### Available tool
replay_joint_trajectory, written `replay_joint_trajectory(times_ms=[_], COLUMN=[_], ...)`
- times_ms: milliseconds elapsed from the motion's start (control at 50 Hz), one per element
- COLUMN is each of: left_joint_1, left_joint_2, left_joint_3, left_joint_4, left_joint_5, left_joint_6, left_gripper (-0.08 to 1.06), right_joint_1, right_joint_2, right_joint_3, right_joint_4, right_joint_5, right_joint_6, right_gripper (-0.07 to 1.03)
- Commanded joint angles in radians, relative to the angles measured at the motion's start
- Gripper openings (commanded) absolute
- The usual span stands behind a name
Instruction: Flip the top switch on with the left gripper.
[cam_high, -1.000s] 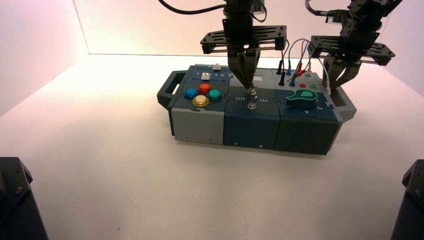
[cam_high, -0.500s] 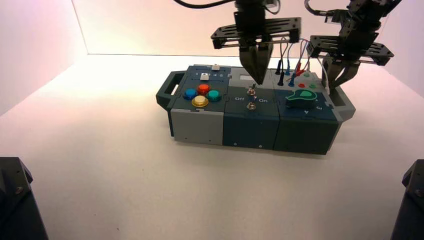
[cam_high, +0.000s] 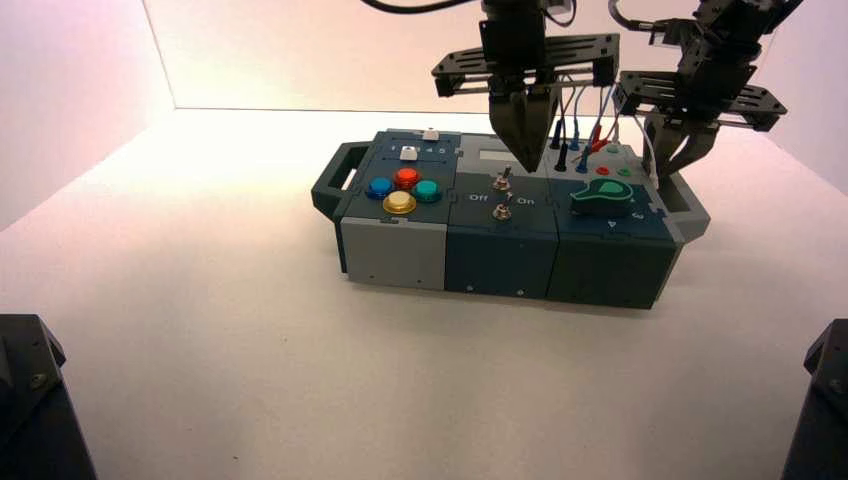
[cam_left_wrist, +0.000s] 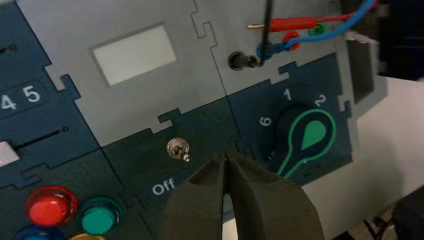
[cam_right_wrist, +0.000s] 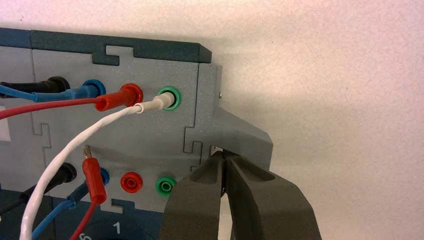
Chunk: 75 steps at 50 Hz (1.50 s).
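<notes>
- We log the left gripper (cam_high: 530, 169) above the middle of the box (cam_high: 395, 255), near the top switch and on its knob side (apart from the lever, as we see it).
- Its claw is clenched: the two fingers meet at their tips in the left wrist view, with nothing gripped between them.
- We find the top switch (cam_high: 502, 182) on the middle dark panel, just below the grey section that carries a pale window (cam_left_wrist: 135, 54).
- It is a small silver lever on a round nut, and the lower switch (cam_high: 502, 211) sits nearer the front edge (its twin).
- We read "Off" beside the top switch in the left wrist view; the green-topped knob (cam_high: 602, 196) is on the panel to the right.
- We note the right gripper (cam_high: 656, 178) at the box's right end, beside the side handle (cam_high: 690, 213), claw clenched too (tips together in its wrist view).
</notes>
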Motion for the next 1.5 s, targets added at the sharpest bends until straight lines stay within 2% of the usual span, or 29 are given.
replay_joint_trajectory(times_ms=[20,120,240,400,560,620,780,800,860,980,1020,1080,1120,1220,1280,1500], left_joint_1=[-0.002,-0.002,-0.002,0.003,0.011,0.012,0.025,0.029,0.038,0.061,0.069,0.077,0.078,0.080,0.080,0.097], left_joint_2=[-0.075,-0.101,-0.129,-0.160,-0.183,-0.192,-0.209,-0.212,-0.219,-0.232,-0.233,-0.233,-0.233,-0.239,-0.241,-0.265], left_joint_3=[0.000,0.018,0.037,0.032,0.031,0.034,0.044,0.046,0.051,0.057,0.060,0.069,0.083,0.107,0.110,0.118], left_joint_4=[0.005,0.012,0.018,0.020,0.021,0.025,0.025,0.026,0.028,0.029,0.029,0.029,0.029,0.029,0.029,0.028], left_joint_5=[0.003,0.006,0.015,0.072,0.123,0.140,0.176,0.181,0.181,0.178,0.175,0.156,0.140,0.107,0.103,0.081], left_joint_6=[0.011,0.023,0.055,0.123,0.190,0.225,0.307,0.328,0.364,0.416,0.425,0.437,0.445,0.468,0.468,0.469], left_gripper=[-0.03,-0.03,-0.03,-0.03,-0.03,-0.03,-0.03,-0.03,-0.03,-0.03,-0.03,-0.03,-0.03,-0.03,-0.03,-0.03], right_joint_1=[-0.003,0.002,0.009,0.012,0.031,0.037,0.038,0.038,0.038,0.038,0.038,0.038,0.038,0.051,0.051,0.051], right_joint_2=[-0.023,-0.060,-0.104,-0.156,-0.190,-0.202,-0.221,-0.224,-0.224,-0.224,-0.224,-0.224,-0.225,-0.238,-0.252,-0.301], right_joint_3=[0.000,0.008,0.011,-0.012,-0.023,-0.026,-0.029,-0.031,-0.034,-0.046,-0.049,-0.057,-0.060,-0.058,-0.051,-0.028], right_joint_4=[-0.002,-0.002,-0.002,0.002,0.020,0.018,0.020,0.020,0.021,0.021,0.023,0.023,0.026,0.046,0.048,0.048], right_joint_5=[0.009,0.032,0.058,0.150,0.199,0.215,0.255,0.262,0.279,0.287,0.287,0.287,0.285,0.273,0.256,0.229], right_joint_6=[0.003,0.000,-0.005,-0.054,-0.077,-0.081,-0.124,-0.138,-0.161,-0.212,-0.225,-0.270,-0.284,-0.296,-0.316,-0.324], right_gripper=[-0.02,-0.02,-0.02,-0.02,-0.02,-0.02,-0.02,-0.02,-0.02,-0.02,-0.02,-0.02,-0.02,-0.02,-0.02,-0.02])
